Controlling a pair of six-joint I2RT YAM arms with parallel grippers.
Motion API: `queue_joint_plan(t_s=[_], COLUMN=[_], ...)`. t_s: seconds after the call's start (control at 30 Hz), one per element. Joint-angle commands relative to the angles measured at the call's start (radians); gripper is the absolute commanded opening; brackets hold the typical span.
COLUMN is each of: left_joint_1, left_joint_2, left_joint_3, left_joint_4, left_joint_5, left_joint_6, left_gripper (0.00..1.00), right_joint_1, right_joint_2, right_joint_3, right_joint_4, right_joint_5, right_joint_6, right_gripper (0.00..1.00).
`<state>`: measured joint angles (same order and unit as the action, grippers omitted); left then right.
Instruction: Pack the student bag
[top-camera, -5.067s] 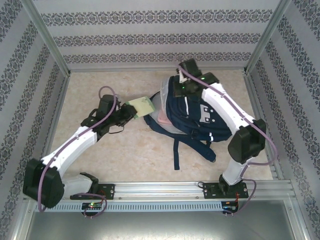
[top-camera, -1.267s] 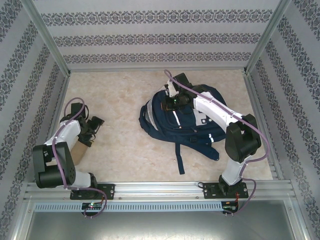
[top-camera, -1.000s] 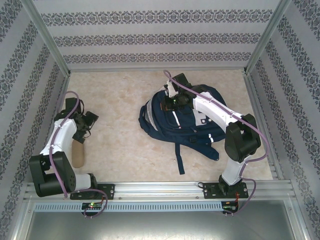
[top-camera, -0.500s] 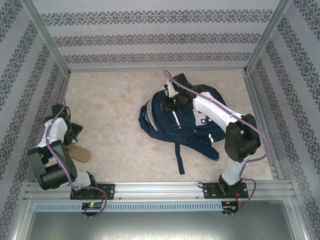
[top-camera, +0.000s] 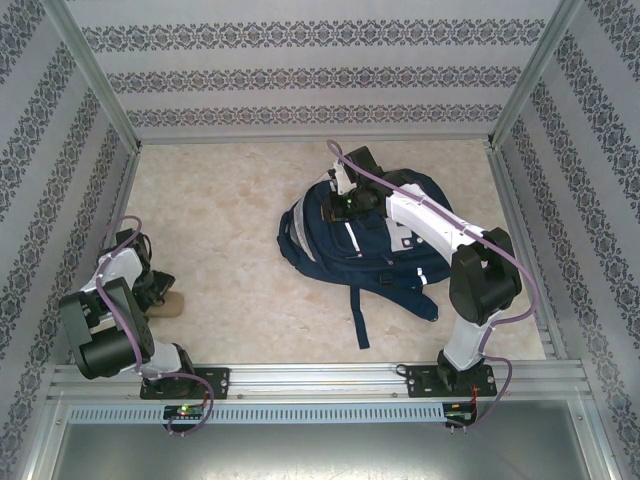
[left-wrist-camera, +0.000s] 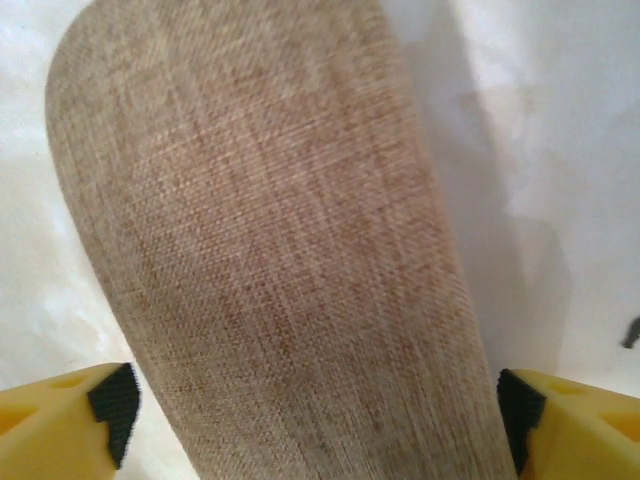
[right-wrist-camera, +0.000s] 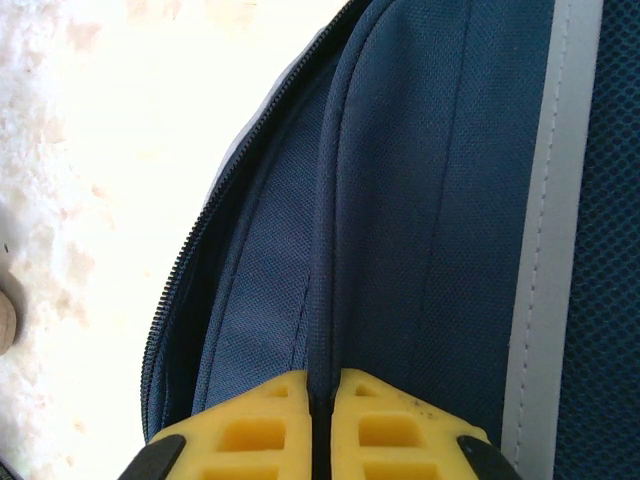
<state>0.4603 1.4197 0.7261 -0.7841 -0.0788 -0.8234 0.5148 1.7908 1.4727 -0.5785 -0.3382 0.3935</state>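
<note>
Note student bag (top-camera: 320, 245) lying flat on tabletop (top-camera: 230, 220), right of centre, straps toward near edge. Note right end effector (top-camera: 345, 200) on bag's upper part, pinched narrow on a navy fold (right-wrist-camera: 322, 385) beside zipper (right-wrist-camera: 172, 275). Note left end effector (top-camera: 155, 290) low at near-left corner, spread wide astride tan woven pouch (left-wrist-camera: 270, 230), yellow fingers (left-wrist-camera: 570, 420) just beside each edge; cannot tell whether touching.
</note>
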Motion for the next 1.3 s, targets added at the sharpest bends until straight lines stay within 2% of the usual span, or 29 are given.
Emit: queue_joint_plan(t_s=[0.0, 0.27, 0.33, 0.4, 0.5, 0.7, 0.77, 1.0, 1.1, 1.27], left_joint_1=[0.009, 0.008, 0.008, 0.008, 0.000, -0.059, -0.123, -0.455, -0.606, -0.827], left_joint_2=[0.016, -0.051, -0.081, -0.104, -0.134, -0.185, -0.200, -0.154, -0.102, 0.053], left_joint_3=[-0.022, -0.049, -0.050, -0.050, -0.048, -0.023, -0.003, 0.167, 0.277, 0.438], left_joint_4=[0.035, 0.042, 0.039, 0.036, 0.035, 0.034, 0.037, 0.069, 0.087, 0.184], left_joint_5=[0.002, -0.003, 0.001, 0.013, 0.048, 0.114, 0.123, 0.104, 0.085, 0.140], left_joint_6=[-0.038, -0.064, -0.063, -0.062, -0.057, -0.065, -0.081, -0.171, -0.199, -0.213], left_gripper=[0.86, 0.64, 0.56, 0.54, 0.43, 0.47, 0.47, 0.47, 0.48, 0.48], right_joint_1=[0.024, 0.024, 0.024, 0.024, 0.017, -0.029, -0.052, -0.150, -0.192, -0.253], right_joint_2=[-0.007, -0.014, -0.022, -0.025, -0.030, -0.071, -0.093, -0.179, -0.212, -0.261], right_joint_3=[0.028, 0.026, 0.026, 0.033, 0.046, 0.076, 0.082, 0.097, 0.088, 0.046], right_joint_4=[0.046, 0.049, 0.057, 0.056, 0.052, 0.051, 0.056, 0.077, 0.090, 0.134], right_joint_5=[-0.069, -0.067, -0.067, -0.067, -0.079, -0.100, -0.119, -0.214, -0.256, -0.306], right_joint_6=[0.002, 0.010, 0.014, 0.017, 0.023, 0.041, 0.047, 0.080, 0.097, 0.142], right_gripper=[0.10, 0.10, 0.10, 0.10, 0.10, 0.10, 0.10, 0.10, 0.10, 0.10])
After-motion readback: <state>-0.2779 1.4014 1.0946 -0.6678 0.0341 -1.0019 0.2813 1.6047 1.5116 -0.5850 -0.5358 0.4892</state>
